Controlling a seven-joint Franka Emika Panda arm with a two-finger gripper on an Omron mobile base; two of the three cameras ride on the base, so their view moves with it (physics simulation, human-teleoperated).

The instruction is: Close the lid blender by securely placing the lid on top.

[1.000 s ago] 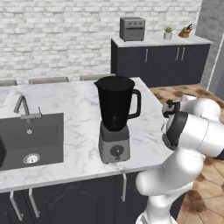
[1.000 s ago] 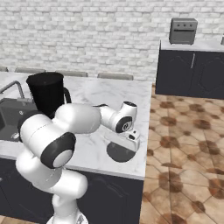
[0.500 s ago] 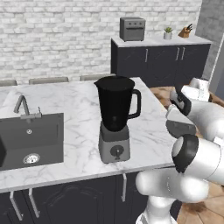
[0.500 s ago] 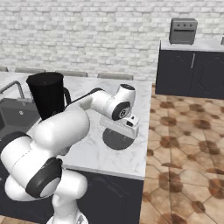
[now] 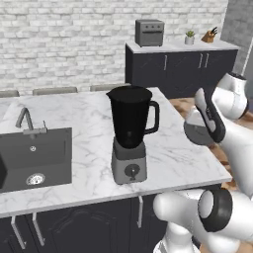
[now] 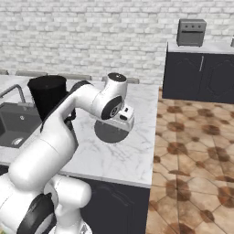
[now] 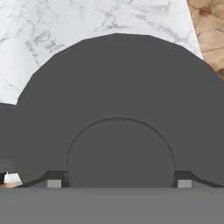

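While a white marble counter spans the kitchen, the black blender stands open-topped near its middle; toward the right edge, the gripper grasps the dark-grey lid above the counter.

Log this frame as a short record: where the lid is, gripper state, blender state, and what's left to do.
lid: dark disc at the counter's right end, right of the blender, under the gripper
gripper: fingers either side of the lid's raised centre, shut on it
blender: upright mid-counter, jar mouth open, no lid on
counter: white marble
lift: whether the lid is off the counter cannot be told
remaining: carry lid to jar, seat it
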